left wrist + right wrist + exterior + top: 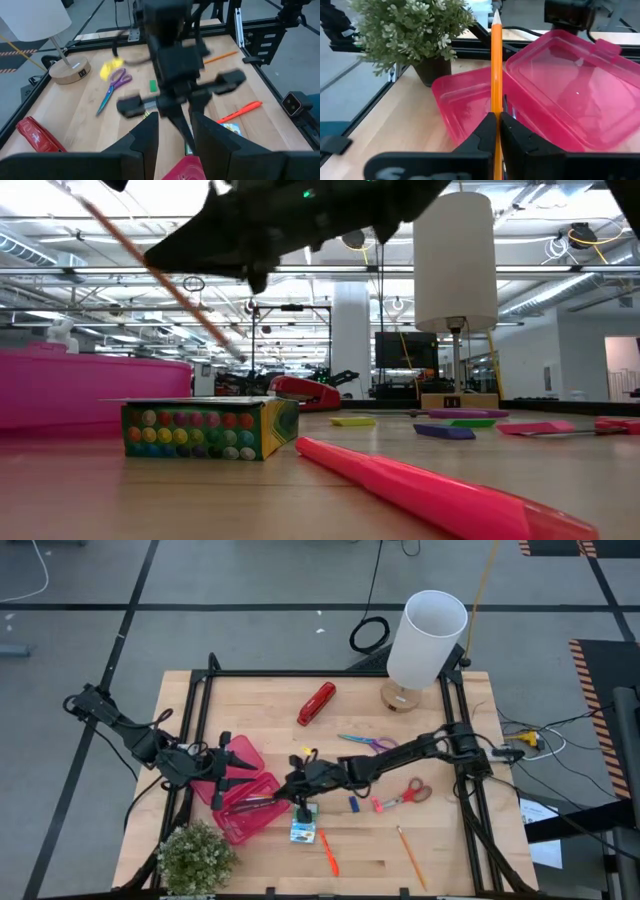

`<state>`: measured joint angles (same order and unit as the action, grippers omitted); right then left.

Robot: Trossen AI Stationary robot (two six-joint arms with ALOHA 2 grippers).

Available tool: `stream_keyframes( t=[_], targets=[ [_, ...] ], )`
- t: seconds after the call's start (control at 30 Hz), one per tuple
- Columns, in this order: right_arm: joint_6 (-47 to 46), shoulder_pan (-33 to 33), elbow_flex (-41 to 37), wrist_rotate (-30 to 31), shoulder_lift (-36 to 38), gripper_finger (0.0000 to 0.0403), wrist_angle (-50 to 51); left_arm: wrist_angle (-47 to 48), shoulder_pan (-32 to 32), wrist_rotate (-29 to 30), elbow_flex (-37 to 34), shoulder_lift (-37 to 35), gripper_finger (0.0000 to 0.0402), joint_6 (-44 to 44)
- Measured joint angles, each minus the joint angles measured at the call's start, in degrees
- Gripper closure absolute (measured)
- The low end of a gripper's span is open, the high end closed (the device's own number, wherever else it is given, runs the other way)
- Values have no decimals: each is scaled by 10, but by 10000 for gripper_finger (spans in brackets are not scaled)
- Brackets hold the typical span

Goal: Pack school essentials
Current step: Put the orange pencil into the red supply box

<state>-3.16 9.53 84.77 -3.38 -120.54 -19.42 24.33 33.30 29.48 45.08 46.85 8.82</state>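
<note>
I'm working over a pale wooden table [250, 870] on a black frame, with an open hall beyond it. My right gripper [496, 131] is clamped on an orange pencil [496, 65], a thin stick with a pale sharpened tip, held just above the open pink case [560, 95]; the tip points toward the potted plant [410, 30] at the near left corner. In the high view that gripper [296, 790] hangs at the case's right edge, directly over the green-yellow crayon box [303, 831]. My left gripper [228, 762] sits at the far left side of the case [240, 802], fingers [145, 137] spread apart and holding nothing.

Right of the box lie an orange pen [329, 852], a second pencil [410, 857], small blue and pink erasers [354, 804], and red scissors [408, 794]. Farther back are purple-teal scissors [366, 742], a red stapler [316, 703] and a white lamp [424, 640].
</note>
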Motion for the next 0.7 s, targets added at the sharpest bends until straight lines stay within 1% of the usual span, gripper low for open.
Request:
stream_keyframes(
  t=[0.13,0.27,0.43,0.7],
  targets=[
    [0,-8,43,-14,-39,393,-4,-7,0,0,0,0,279,0],
    [6,-11,80,-21,-60,393,-4,-7,0,0,0,0,279,0],
    [15,-13,93,-27,-56,393,-6,-6,0,0,0,0,279,0],
    [19,-8,93,-29,-64,393,-62,-6,0,0,0,0,279,0]
  ],
)
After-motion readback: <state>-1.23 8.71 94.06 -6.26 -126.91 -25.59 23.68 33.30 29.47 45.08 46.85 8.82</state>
